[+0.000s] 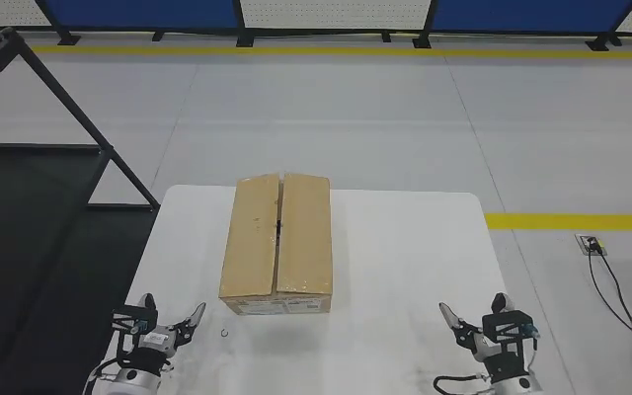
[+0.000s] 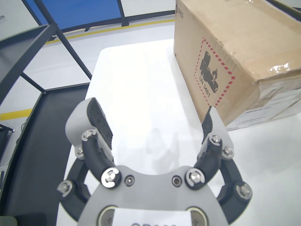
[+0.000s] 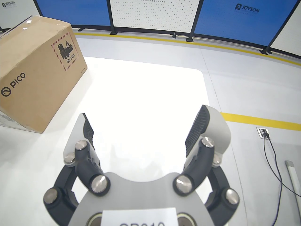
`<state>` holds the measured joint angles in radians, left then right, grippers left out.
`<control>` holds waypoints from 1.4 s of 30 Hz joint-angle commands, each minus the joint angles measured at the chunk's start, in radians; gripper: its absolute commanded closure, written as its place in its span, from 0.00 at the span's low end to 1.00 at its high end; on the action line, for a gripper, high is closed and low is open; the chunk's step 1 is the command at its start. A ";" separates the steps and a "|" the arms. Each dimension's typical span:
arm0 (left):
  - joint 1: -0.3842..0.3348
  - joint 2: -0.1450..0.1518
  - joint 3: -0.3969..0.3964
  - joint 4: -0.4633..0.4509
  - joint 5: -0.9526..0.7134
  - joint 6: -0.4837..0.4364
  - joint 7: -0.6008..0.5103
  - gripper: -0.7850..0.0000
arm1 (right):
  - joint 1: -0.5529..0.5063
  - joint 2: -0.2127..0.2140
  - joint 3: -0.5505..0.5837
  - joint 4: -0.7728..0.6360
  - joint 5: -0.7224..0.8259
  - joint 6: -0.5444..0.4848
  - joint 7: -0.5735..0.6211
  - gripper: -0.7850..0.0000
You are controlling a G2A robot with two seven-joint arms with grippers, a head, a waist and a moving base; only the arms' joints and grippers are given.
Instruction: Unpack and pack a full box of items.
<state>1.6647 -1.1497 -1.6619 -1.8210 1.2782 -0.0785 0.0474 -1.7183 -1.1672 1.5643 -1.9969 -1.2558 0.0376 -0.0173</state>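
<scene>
A brown cardboard box [image 1: 277,243] stands on the white table [image 1: 405,267], its two top flaps folded down and meeting along a middle seam. The left wrist view has the box [image 2: 237,48] just beyond my left gripper [image 2: 150,116], which is open and holds nothing. That left gripper [image 1: 170,318] hovers near the table's front left corner. My right gripper [image 3: 143,123] is open and bare too, with the box [image 3: 37,71] farther off to its side. It sits at the front right of the table, where the right gripper [image 1: 476,316] shows from above.
A small dark curled scrap [image 1: 225,332] lies on the table in front of the box. A black metal rack [image 1: 59,158] stands off the table's left side. A cable and floor socket [image 1: 591,244] lie on the floor to the right.
</scene>
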 commanded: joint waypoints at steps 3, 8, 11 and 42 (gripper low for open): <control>0.000 0.000 0.000 0.000 0.000 0.000 0.000 0.00 | 0.000 0.000 0.000 0.000 0.000 0.000 0.000 0.00; -0.056 -0.007 0.010 -0.002 -0.052 0.062 -0.066 1.00 | 0.029 -0.005 -0.018 0.007 0.014 0.025 0.017 1.00; -0.095 -0.010 0.026 0.016 -0.024 0.109 -0.097 1.00 | 0.050 -0.010 -0.053 0.006 -0.015 0.044 0.018 1.00; -0.138 -0.005 0.149 0.012 0.155 -0.174 -0.101 1.00 | 0.070 -0.035 -0.110 0.037 -0.079 0.076 0.013 1.00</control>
<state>1.5243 -1.1545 -1.5179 -1.8038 1.4209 -0.2483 -0.0537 -1.6465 -1.2014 1.4529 -1.9579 -1.3351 0.1151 -0.0027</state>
